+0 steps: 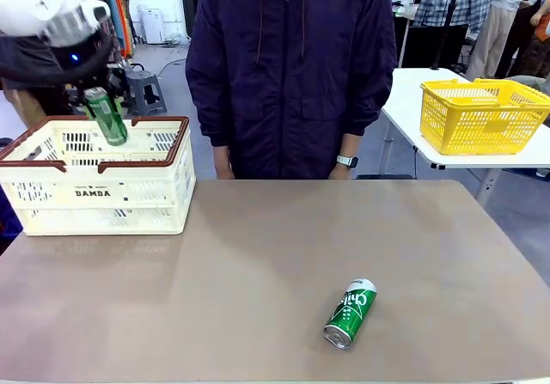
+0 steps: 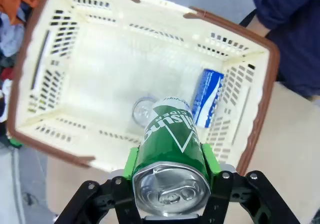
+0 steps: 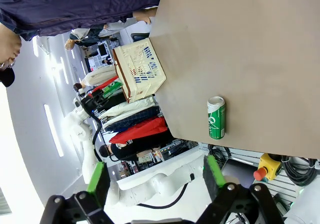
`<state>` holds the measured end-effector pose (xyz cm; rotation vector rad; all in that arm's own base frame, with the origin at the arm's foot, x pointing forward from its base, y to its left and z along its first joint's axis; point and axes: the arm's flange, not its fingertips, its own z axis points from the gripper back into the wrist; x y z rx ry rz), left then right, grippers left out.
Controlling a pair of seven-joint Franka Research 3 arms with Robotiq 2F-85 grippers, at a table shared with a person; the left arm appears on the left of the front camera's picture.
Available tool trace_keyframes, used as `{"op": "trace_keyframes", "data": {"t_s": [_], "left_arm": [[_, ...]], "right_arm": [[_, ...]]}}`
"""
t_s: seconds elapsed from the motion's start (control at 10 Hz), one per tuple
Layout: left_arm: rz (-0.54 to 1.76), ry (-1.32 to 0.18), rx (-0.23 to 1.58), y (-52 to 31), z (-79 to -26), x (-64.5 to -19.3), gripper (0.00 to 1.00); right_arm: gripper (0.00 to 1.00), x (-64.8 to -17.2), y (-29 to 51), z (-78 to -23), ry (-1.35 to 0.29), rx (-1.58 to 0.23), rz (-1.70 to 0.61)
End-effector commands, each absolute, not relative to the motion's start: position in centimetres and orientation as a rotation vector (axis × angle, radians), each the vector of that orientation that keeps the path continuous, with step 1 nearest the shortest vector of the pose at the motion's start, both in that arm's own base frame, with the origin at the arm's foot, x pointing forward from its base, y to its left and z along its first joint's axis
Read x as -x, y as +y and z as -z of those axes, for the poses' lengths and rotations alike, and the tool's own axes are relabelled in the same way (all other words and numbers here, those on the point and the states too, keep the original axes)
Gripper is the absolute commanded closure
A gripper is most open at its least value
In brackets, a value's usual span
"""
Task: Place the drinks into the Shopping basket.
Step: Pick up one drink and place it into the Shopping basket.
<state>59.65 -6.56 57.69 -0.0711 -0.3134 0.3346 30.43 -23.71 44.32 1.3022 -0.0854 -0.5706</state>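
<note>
Beyond the tan surface [image 1: 258, 264], my left claw [image 2: 170, 184] clamps a green can [image 2: 170, 134] above the Shopping basket [image 1: 172, 156] (blue can [image 2: 207, 96] below it); next I release.

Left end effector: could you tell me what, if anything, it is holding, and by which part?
A green can, pinched across its sides near the silver top, above the basket.
</note>
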Motion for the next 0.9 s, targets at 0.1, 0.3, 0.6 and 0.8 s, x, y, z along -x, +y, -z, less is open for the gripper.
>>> {"op": "trace_keyframes", "data": {"t_s": [0.1, 0.3, 0.6, 0.8], "left_arm": [[-0.380, -0.288, 0.081, -7.4, -57.3, -61.0, 1.00], [-0.331, -0.293, 0.071, -6.9, -56.0, -60.6, 1.00], [-0.337, -0.278, 0.069, -7.4, -55.1, -61.1, 1.00], [-0.351, -0.280, 0.042, -8.2, -52.3, -63.0, 1.00]], "right_arm": [[0.00, -30.5, -23.7, -44.9, -0.081, -1.320, 0.576], [0.00, -30.5, -23.7, -44.9, -0.081, -1.320, 0.576], [0.00, -30.5, -23.7, -44.9, -0.081, -1.320, 0.576], [0.00, -30.5, -23.7, -44.9, -0.081, -1.320, 0.576]]}}
